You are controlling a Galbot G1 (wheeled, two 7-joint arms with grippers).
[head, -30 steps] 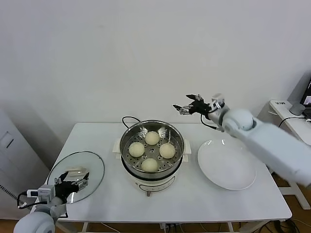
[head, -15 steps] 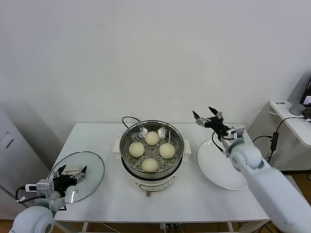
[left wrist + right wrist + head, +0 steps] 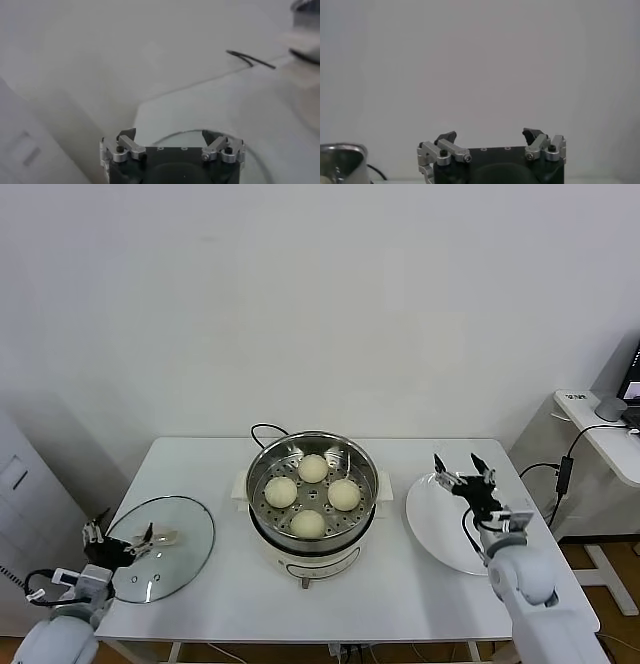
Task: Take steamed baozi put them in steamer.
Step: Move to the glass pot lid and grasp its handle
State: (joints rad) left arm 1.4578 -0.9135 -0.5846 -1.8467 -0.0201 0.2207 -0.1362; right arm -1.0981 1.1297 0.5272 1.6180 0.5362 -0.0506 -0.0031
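Note:
Several pale cream baozi [image 3: 313, 469] lie on the perforated tray inside the shiny steel steamer [image 3: 270, 456], which stands on a white base at the table's middle. My right gripper [image 3: 463, 471] is open and empty, over the white plate [image 3: 432, 529] to the steamer's right; its open jaws [image 3: 490, 136] face the wall in the right wrist view, with the steamer's rim [image 3: 340, 150] at one edge. My left gripper [image 3: 118, 536] is open and empty over the glass lid [image 3: 185, 529] at the table's front left; it also shows in the left wrist view [image 3: 169, 135].
The white table [image 3: 400, 594] carries everything. A black power cord [image 3: 262, 429] runs behind the steamer. A second desk [image 3: 600, 419] stands at the far right.
My right arm has pulled back from above the steamer's right side and come down over the plate, still high above it. My left gripper has drawn back toward the table's front left edge.

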